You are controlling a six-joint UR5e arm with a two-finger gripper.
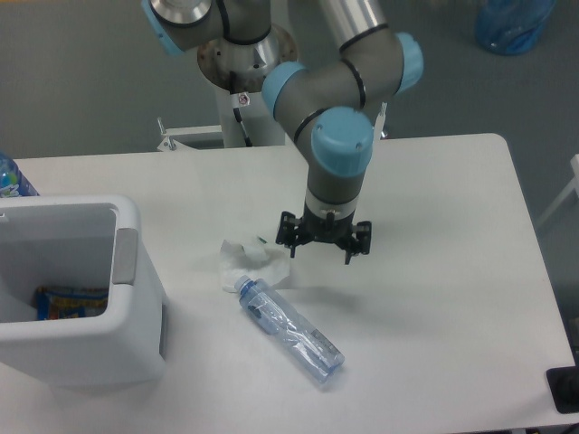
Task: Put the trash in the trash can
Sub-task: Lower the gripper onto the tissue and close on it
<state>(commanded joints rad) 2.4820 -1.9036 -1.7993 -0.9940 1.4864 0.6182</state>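
Note:
A crumpled white paper wad (pixel 251 262) with a small green mark lies on the table left of centre. Touching its lower edge, a clear bluish plastic bottle (pixel 291 331) lies on its side, cap toward the wad, pointing down-right. The trash can (pixel 72 289), a large white bin with a grey slot on its right side, stands at the left edge with a colourful packet inside. My gripper (pixel 321 253) hangs open just right of the paper wad and above the bottle's upper end, holding nothing.
A blue bottle top (pixel 11 177) shows at the far left behind the bin. The arm's base post (pixel 246 86) stands behind the table. A blue bag (pixel 512 23) sits on the floor at the top right. A dark object (pixel 564 389) is at the table's lower right corner.

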